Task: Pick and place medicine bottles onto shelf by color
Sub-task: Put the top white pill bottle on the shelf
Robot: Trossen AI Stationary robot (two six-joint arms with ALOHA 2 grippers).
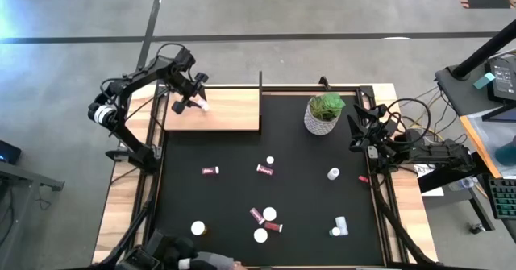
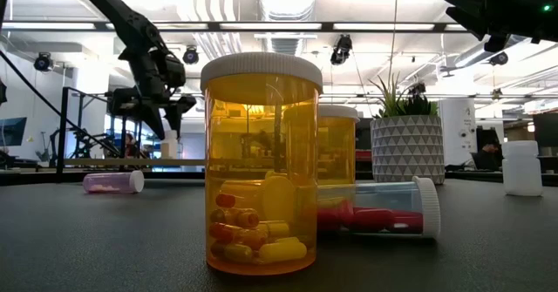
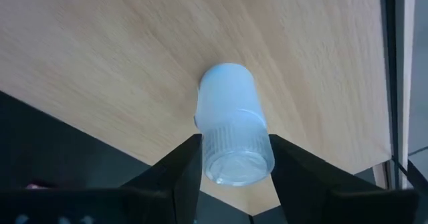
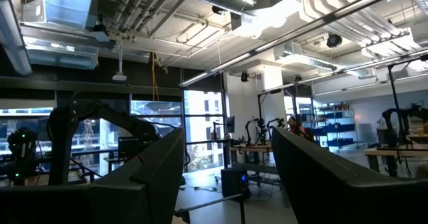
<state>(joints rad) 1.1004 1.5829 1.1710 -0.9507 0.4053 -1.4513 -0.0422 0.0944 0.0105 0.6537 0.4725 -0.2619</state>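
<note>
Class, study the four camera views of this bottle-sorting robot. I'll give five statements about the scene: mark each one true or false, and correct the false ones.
1. The left gripper is over the shelf, jaws closed on a white bottle. True.
2. The potted plant stands on the shelf. False: it stands on the black mat, beside the shelf.
3. The right gripper carries an orange bottle. False: its jaws are open and empty, at the mat's right edge.
4. In the low view, an orange bottle with capsules inside stands upright nearest the camera. True.
5. Every bottle is already on the shelf. False: several remain scattered on the mat.
</note>
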